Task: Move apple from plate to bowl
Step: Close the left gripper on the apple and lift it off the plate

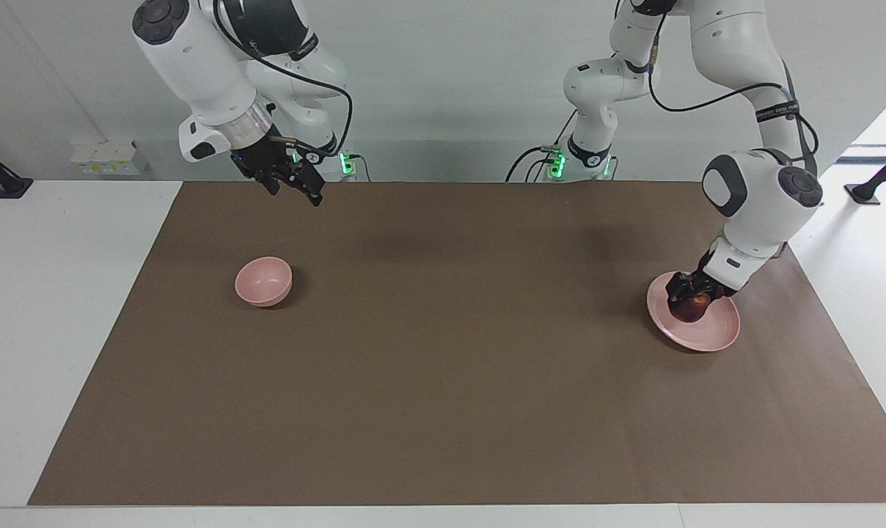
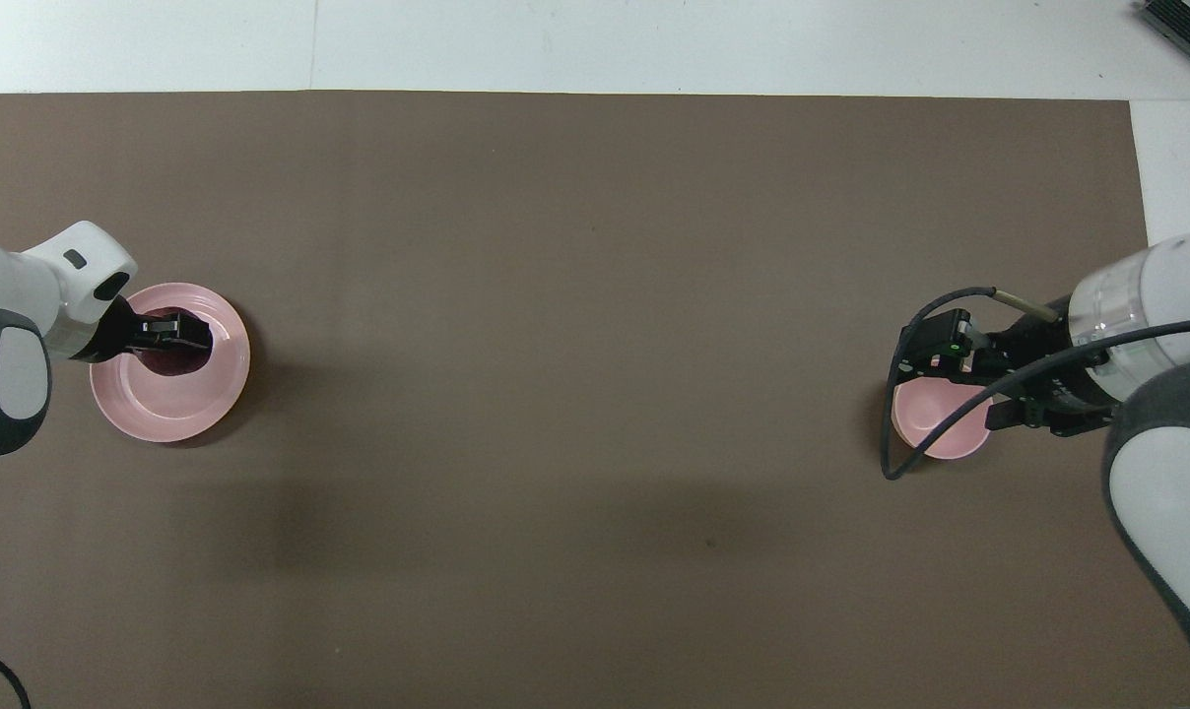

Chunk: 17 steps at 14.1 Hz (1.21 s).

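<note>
The dark red apple (image 1: 695, 309) lies on the wide pink plate (image 1: 716, 334) at the left arm's end of the table. My left gripper (image 1: 693, 296) is down on the plate, its fingers on either side of the apple and closed against it. In the overhead view the left gripper (image 2: 175, 335) covers most of the apple (image 2: 166, 364) on the plate (image 2: 162, 412). The small deep pink bowl (image 1: 263, 281) stands empty at the right arm's end. My right gripper (image 1: 295, 192) waits open in the air, high above the table; in the overhead view the right gripper (image 2: 928, 356) overlaps the bowl (image 2: 935, 430).
A brown mat (image 1: 443, 367) covers most of the white table. A black cable (image 2: 895, 433) loops off the right wrist over the bowl's edge in the overhead view.
</note>
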{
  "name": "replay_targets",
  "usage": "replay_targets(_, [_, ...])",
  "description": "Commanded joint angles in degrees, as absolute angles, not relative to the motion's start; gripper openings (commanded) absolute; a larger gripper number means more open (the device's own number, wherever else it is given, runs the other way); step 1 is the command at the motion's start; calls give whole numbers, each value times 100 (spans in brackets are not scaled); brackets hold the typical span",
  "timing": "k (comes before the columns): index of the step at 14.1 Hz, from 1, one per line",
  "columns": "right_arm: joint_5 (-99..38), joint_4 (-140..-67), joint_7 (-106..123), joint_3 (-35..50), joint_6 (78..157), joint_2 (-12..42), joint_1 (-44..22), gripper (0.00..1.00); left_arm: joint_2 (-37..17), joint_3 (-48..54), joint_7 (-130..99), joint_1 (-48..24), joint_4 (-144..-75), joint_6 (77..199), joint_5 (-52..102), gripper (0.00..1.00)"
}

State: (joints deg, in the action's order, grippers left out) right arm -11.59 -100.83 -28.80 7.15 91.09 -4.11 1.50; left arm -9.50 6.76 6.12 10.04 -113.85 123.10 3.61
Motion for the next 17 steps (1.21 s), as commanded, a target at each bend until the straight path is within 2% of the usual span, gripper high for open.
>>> replay_targets(1, [-1055,-10081,-3137,738,9158,-448,123,100,-538,650,782,940,-11040,11428,937,0])
replay_targets(3, [-1055,-10090,-3304,738,9150,-448,114,100,-195,650,1229,940,-11004,11146,1649,0])
replay_targets(9, [-1178,-10099,-3911,782,9255,-448,105,100,386,650,1485,993,-10916,10012,3487,0])
replay_targets(13, [-1582,-10169,-4384,791,9290,-405,-104,100,492,650,1494,985,-10977,9352,4612,0])
replay_targets(17, [-2098,-10283,-5096,791,9843,-247,-387,100,580,650,1485,940,-11091,9220,5535,0])
